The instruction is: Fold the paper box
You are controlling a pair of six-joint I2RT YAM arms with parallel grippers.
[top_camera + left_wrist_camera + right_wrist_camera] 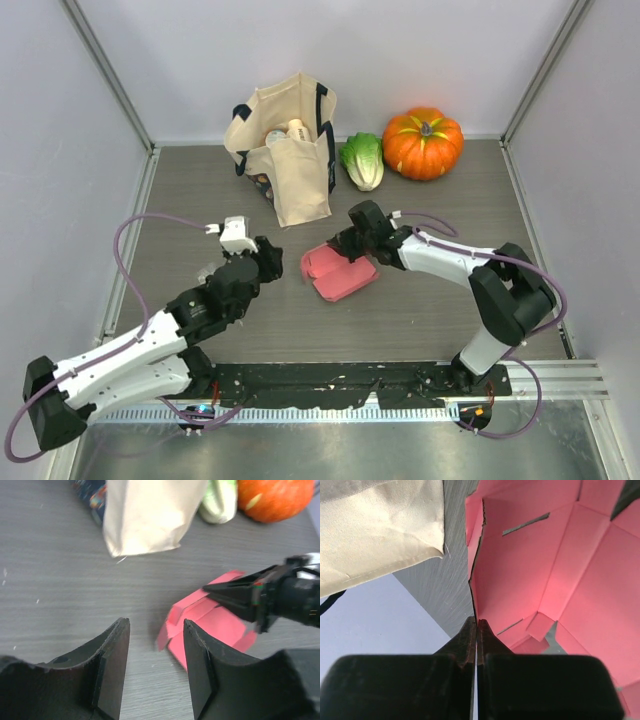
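Observation:
The pink paper box [338,272] lies partly folded in the middle of the table, with flaps raised. My right gripper [347,243] is shut on its far side flap; in the right wrist view the fingers [476,630] pinch the edge of the pink card [530,575]. My left gripper [268,262] is open and empty, just left of the box. In the left wrist view its fingers [155,655] straddle bare table, with the box [210,625] ahead to the right and the right gripper [250,595] on it.
A cream tote bag [285,150] with items inside stands at the back. A lettuce head [363,160] and an orange pumpkin [423,142] lie to its right. Grey walls enclose the table on three sides.

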